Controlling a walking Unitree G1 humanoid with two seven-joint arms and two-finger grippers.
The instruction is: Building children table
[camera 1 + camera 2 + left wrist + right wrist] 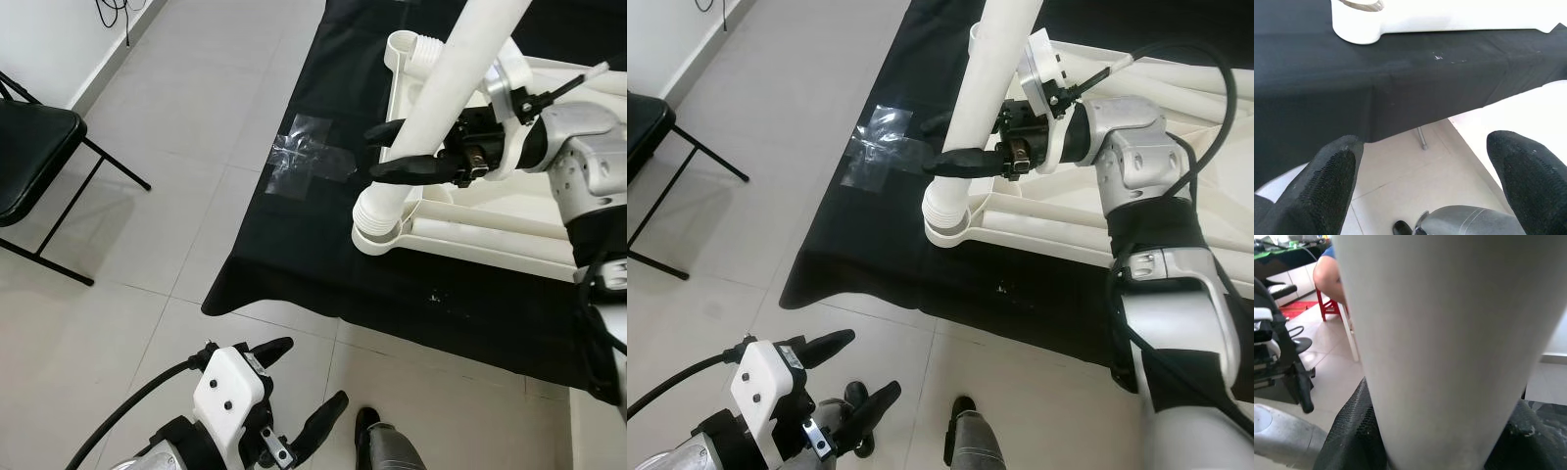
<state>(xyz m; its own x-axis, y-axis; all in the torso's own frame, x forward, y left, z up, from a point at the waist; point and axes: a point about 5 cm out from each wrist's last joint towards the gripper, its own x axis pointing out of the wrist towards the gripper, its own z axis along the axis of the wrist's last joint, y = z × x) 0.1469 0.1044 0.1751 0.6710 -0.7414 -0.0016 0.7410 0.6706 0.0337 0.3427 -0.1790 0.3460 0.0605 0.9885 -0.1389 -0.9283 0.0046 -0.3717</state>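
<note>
A white plastic tabletop (509, 245) lies upside down on a black cloth (323, 245). A long white table leg (446, 88) is held tilted at the near corner socket (377, 235), its ribbed end at the mouth, not yet seated. My right gripper (397, 152) is shut on the leg just above the socket; the leg (1449, 342) sits close between its black fingers (1349, 435). Another threaded socket (416, 49) stands at the far corner. My left gripper (304, 392) hangs open at table height over the tiled floor, apart from the table, its fingers (1332, 181) spread.
A black folding chair (34, 147) stands at the left on the tiles. Clear tape (304, 152) sticks across the cloth's left edge. My foot (387, 446) is at the bottom. In the right wrist view a person (1330, 276) sits on a red stool behind the leg.
</note>
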